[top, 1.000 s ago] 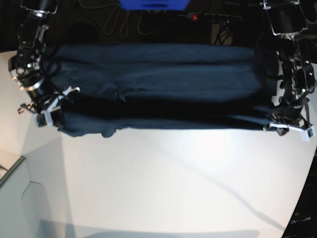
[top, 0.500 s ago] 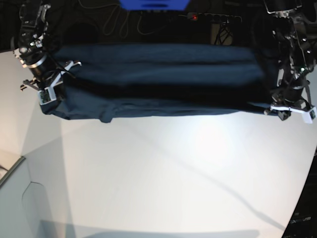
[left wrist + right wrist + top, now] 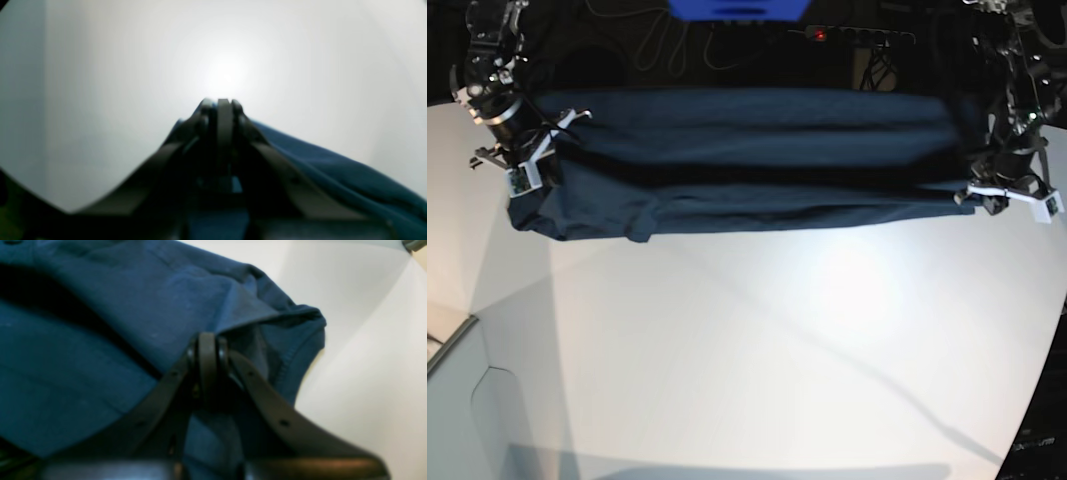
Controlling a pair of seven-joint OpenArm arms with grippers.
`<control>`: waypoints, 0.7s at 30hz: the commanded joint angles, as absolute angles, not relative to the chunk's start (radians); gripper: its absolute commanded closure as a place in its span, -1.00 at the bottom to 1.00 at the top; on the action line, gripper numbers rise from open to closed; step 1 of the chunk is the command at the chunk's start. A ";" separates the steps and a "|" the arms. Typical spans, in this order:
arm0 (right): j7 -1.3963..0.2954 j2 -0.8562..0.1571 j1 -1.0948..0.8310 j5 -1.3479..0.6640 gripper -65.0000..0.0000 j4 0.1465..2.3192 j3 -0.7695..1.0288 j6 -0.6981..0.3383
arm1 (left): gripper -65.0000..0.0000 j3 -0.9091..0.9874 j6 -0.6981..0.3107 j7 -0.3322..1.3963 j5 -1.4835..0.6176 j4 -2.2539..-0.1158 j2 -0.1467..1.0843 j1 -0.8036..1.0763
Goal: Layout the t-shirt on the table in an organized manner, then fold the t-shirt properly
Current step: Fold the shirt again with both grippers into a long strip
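While stretched between both arms: t-shirt (image 3: pixel 747 150) held taut along far side of table (image 3: pixel 757 340).
Base view: long axis runs side to side; right gripper (image 3: pixel 524 172) and left gripper (image 3: pixel 1010 195) pinch opposite ends, equally near. Left wrist view: jaws closed on a fold, cloth trailing off to one side. Right wrist view: jaws clamped on cloth by a hemmed edge; bulk lies beyond the fingertips.

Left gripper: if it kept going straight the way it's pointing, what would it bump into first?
Probably the table. In the wrist view the left gripper, shut on the t-shirt, points out over bare white tabletop with nothing else ahead of its tips. The picture is blurry, so how far off the surface lies is unclear.
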State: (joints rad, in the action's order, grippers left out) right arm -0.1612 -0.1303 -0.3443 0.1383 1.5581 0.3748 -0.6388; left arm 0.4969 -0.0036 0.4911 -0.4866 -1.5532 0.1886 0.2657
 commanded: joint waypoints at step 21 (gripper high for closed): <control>-0.140 -0.202 -0.320 0.128 1.00 1.497 0.398 -0.645 | 1.00 0.504 -0.008 0.466 -0.490 -1.538 0.214 0.262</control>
